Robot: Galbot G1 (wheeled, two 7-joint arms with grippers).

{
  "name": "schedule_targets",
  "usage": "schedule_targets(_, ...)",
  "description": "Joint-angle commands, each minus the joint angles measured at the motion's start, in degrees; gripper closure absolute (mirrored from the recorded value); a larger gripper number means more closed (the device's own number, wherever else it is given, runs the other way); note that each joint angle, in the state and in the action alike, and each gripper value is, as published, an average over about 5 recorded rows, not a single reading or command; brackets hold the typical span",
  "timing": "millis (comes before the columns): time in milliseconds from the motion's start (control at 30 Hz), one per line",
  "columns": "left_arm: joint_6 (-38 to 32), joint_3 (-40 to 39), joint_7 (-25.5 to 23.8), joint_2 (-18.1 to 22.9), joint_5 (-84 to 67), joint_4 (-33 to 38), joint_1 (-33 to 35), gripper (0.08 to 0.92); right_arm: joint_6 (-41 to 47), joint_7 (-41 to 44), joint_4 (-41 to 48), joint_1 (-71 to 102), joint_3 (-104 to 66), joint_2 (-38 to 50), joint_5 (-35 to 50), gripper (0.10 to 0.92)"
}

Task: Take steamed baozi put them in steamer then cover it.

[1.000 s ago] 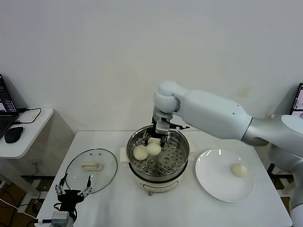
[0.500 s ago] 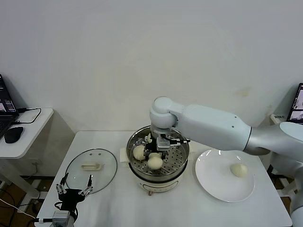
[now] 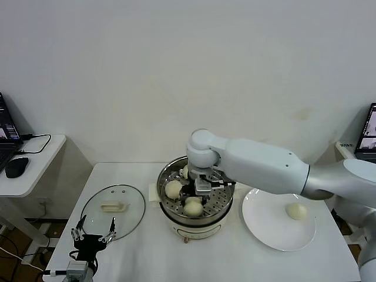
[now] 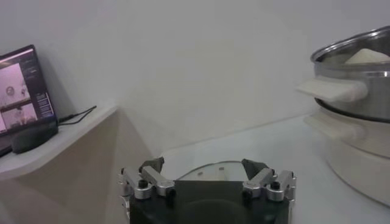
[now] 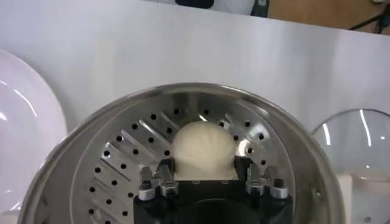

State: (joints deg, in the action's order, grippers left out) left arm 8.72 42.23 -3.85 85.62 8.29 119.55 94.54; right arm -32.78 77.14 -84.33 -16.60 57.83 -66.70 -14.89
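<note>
White table, steamer, baozi between right claw fingers

No legible text, labels or numbers anywhere.

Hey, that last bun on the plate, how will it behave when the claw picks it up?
The bun looks smooth and rounded, so it may roll on the flat plate if nudged. It seems soft and probably light, so a firm squeeze would likely dent it. Its rounded sides might slip between the fingers.
</note>
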Motion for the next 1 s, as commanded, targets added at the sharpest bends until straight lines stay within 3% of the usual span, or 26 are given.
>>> schedule_targets(33, 0.0, -0.3, -0.1, 0.0, 0.1, -0.1, 0.0, 0.177, 3.5, -1.8, -0.6, -0.4, -0.6, 0.9, 3.5, 0.230)
schedule_targets(300, 0.1, -0.8, -0.5, -0.1, 0.5, 0.2, -0.2, 0.177, 8.8, -1.4, -2.0, -3.4, -7.4, 6.8, 7.7, 0.203)
schedule_targets(667, 0.6, -2.2, -2.2, -0.7, 0.0, 1.5, -0.5, 0.177, 46.1, 0.1, -6.0, -5.2, -16.2, 25.5, 20.1, 0.203)
schedule_targets(833, 1.2, -2.9, -2.8, -1.1, -0.4, 2.0, -0.6, 0.177, 53.5, -0.2, -5.7, -2.1, -18.8, 34.1, 17.1, 0.203)
schedule_targets(1000, 1.2, -3.0, -2.8, -1.3, -0.6, 2.0, -0.2, 0.177, 54.0, -0.2, -4.7, 4.2, -23.1, 39.7, 12.6, 0.203)
